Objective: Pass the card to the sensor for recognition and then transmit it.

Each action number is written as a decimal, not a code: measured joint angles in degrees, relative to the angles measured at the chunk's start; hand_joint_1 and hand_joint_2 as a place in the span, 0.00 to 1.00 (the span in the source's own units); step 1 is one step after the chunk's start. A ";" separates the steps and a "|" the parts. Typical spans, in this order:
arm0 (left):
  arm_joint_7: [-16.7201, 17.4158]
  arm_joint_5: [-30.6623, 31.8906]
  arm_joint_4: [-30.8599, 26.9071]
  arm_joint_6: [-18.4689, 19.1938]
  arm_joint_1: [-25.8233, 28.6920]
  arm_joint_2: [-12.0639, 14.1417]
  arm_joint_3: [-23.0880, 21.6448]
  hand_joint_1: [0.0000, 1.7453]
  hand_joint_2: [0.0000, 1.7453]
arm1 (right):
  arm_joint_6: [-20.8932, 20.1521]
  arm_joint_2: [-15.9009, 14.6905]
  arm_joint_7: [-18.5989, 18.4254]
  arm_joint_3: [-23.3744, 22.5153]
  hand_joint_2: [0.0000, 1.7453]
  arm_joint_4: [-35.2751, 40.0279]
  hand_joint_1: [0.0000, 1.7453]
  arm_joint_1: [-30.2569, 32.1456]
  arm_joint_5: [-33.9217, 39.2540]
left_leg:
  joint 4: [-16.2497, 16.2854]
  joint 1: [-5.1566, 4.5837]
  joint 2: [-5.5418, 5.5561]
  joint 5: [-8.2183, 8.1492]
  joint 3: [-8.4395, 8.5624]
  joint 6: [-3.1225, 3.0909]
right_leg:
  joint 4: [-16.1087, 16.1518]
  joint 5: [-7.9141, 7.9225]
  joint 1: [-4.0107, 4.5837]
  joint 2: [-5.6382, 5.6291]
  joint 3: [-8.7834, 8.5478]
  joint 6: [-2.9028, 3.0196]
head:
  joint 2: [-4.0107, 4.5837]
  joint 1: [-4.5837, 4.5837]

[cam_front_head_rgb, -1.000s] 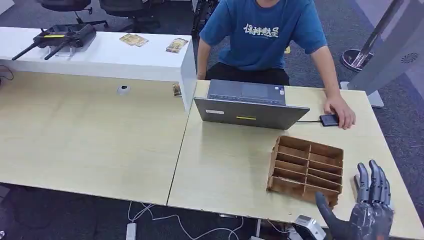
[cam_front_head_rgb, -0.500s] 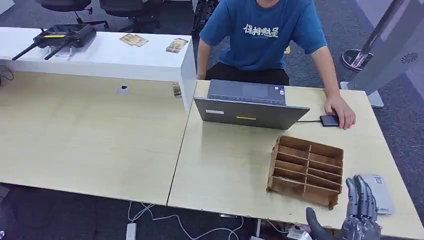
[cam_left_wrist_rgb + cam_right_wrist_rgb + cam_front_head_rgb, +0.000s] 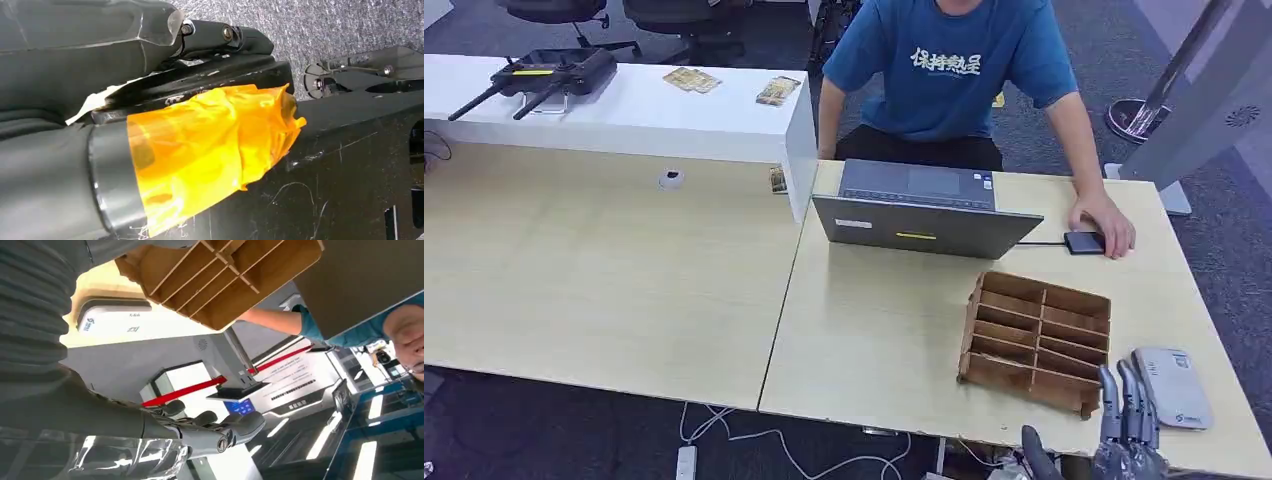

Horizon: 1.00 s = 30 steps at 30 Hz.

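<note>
**Right hand lowered, box laid bare**

Sunk toward the near edge of the pale wooden table (image 3: 874,330) over the last second: right hand (image 3: 1127,440), and with that drop, uncovered: flat white plastic box with rounded corners and a small blue mark (image 3: 1173,387), hidden behind the fingers a second ago. Lying flat on the tabletop near the right front corner, just beside the brown slotted wooden organiser (image 3: 1036,340) and apart from it. Seen again from the right wrist (image 3: 112,315), next to the same organiser.

Right hand empty, fingers (image 3: 1121,405) straight, spread a little and pointing up, clear of the box and touching nothing. Left hand (image 3: 210,37) hanging low by the robot's body; whether curled or loose, cannot tell.

Small black sensor pad (image 3: 1083,241) far across the table beside the grey laptop (image 3: 919,225), half under a seated person's hand (image 3: 1107,222), cabled toward the laptop.

Likely handling of the box: light, thick-sided, stiff, smooth, so prone to skate on the wood rather than lift. No edge raised for a finger to get under. Best bet: press on top and slide it toward the near table edge until it overhangs, then pinch a long edge between thumb and fingers. Firm but modest squeeze; little risk of breaking, more of slipping or dropping. Still to do: the card's pick-up, the pass over the sensor, the hand-over.
</note>
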<state>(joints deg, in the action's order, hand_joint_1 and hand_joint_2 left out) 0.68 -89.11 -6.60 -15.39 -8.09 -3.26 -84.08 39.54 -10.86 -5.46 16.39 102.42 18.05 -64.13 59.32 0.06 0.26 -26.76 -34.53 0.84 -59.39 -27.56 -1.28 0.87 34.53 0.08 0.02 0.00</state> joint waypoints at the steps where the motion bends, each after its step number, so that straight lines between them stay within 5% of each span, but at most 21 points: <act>1: 0.00 0.00 0.00 0.00 0.00 0.00 0.00 0.00 0.00 | 0.00 0.02 0.00 0.33 1.00 -0.09 0.00 -0.06 0.04 | 0.00 0.00 0.00 0.00 0.00 0.00 | 0.00 0.00 0.00 0.00 0.00 0.00 | 0.00 0.00; 30: 0.02 0.17 0.00 0.02 0.00 -0.02 0.00 0.00 0.00 | 0.00 0.11 0.00 4.09 1.00 -2.51 0.00 -2.47 0.55 | -0.01 0.00 -0.01 0.00 -0.01 0.00 | 0.00 0.00 0.00 -0.01 0.00 0.00 | 0.00 0.02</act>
<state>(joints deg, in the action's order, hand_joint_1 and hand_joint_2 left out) 0.70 -88.94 -6.60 -15.37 -8.09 -3.28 -84.08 39.54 -10.75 -5.46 20.48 99.91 15.59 -63.58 59.31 0.06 0.25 -26.76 -34.54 0.84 -59.39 -27.56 -1.28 0.86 34.53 0.08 0.02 0.02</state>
